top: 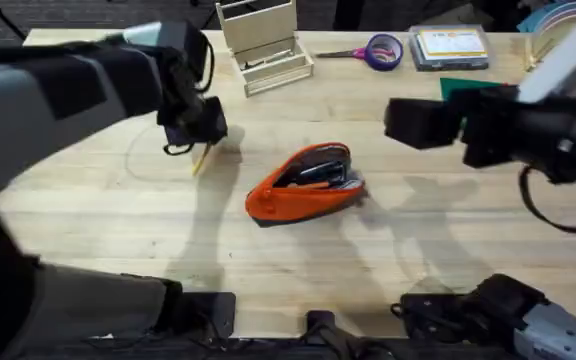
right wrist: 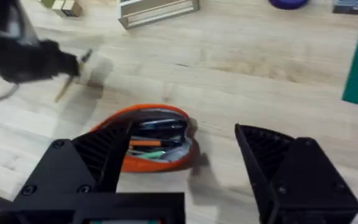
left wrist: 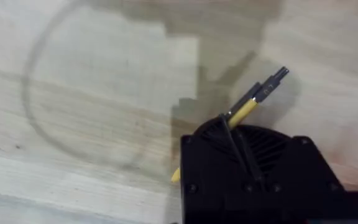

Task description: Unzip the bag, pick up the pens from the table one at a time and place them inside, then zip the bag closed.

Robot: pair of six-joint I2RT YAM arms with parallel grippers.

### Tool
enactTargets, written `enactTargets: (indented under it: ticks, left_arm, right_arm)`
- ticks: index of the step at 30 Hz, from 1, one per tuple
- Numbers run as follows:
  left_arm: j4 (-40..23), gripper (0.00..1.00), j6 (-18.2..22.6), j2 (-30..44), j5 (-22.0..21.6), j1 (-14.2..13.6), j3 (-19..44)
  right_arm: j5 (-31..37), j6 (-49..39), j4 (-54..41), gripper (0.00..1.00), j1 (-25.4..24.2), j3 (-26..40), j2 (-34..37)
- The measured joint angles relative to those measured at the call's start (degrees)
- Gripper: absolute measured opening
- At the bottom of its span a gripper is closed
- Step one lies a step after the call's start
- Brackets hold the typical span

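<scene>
From the overhead view, the orange fabric bag is seen lying near the middle of the light wood-grain table, its zip pulled apart so that a dark lining and dark slender items show in the mouth. To its left, the left gripper is lowered over a yellowish pen, whose thin straight shaft slants out from beneath the black fingers. The right gripper is held above the table to the right of the bag, well apart from it. A pink-handled pair of scissors and a pale wooden box are found along the far edge.

In the left wrist view, the yellowish pen is pinched between the black ribbed fingers of the left gripper, which are pressed together on its shaft; its dark metallic tip juts beyond them over the table.

In the right wrist view, the right gripper is shown with its blocky, ribbed black fingers spread wide and nothing between them. The bag lies beyond them, gaping open, with an orange pen and other items visible inside. Farther off, the left gripper is seen with the yellowish pen.
</scene>
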Motion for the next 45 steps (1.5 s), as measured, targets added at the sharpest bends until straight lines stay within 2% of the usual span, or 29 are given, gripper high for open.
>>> enactTargets:
  ticks: [5,11,23,32,45]
  left_arm:
    - [0.4,0.044,1.5,-6.0,0.0,-0.8,2.0]
    - [2.1,0.042,3.4,-12.5,0.0,-5.1,2.4]
    - [9.8,0.042,4.2,-18.3,0.0,-18.1,2.4]
    - [12.8,0.043,7.8,-18.3,0.0,-29.3,2.4]
    - [12.9,0.044,8.7,-18.3,0.5,-39.6,2.4]
  right_arm:
    - [2.2,-0.9,-4.9,0.998,0.0,0.0,-2.7]
    - [3.7,-1.4,-7.8,0.998,0.0,0.0,-4.6]
    - [4.1,-1.6,-12.5,0.997,0.0,0.0,-8.8]
    - [4.1,-1.6,-15.5,0.998,0.0,0.0,-10.0]
    - [4.1,-1.6,-16.1,0.998,0.0,0.0,-10.0]
